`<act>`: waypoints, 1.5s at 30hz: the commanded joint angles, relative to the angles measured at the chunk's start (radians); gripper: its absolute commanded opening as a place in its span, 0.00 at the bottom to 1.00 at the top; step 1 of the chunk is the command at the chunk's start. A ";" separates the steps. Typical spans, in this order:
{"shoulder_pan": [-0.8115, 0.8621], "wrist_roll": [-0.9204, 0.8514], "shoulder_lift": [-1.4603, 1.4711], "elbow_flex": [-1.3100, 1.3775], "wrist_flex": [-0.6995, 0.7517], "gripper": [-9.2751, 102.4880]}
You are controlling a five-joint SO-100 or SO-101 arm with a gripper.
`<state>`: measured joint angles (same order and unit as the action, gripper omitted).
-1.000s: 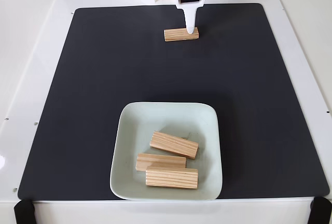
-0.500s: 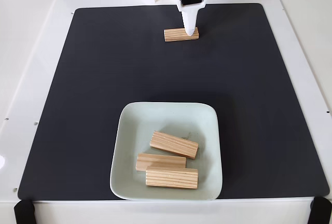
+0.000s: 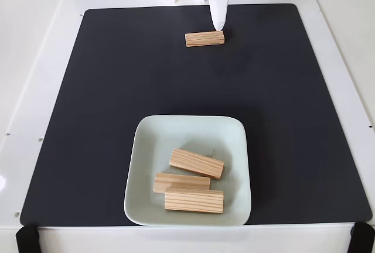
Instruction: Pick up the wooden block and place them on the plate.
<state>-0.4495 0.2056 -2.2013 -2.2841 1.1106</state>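
White bench with black mat. Plate (three blocks inside) sits near the front; the last wooden block lies at the rear, gripper at its right end, jaw state unclear. Straddle the block's middle before closing.

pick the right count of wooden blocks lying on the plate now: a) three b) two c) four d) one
a, three wooden blocks lie inside the plate, while the fourth block sits apart on the black mat near the top, just below the tip of the hand.
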 commanded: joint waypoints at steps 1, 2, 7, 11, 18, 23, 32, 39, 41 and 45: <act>-0.008 0.015 -0.069 0.069 0.029 0.08; -0.008 0.014 -0.084 0.071 0.034 0.08; 0.011 -0.207 -0.141 0.040 0.060 0.08; 0.057 -0.554 -0.173 -0.009 0.118 0.08; 0.199 -1.486 -0.187 -0.067 0.178 0.08; 0.247 -2.080 -0.176 -0.051 0.167 0.08; 0.276 -2.625 -0.169 -0.069 0.179 0.08; 0.262 -2.766 -0.158 -0.135 0.179 0.08; 0.262 -2.767 -0.158 -0.169 0.166 0.08; 0.258 -2.767 -0.158 -0.202 0.166 0.08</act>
<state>-0.1810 -2.5479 -2.3593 -2.4804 1.2839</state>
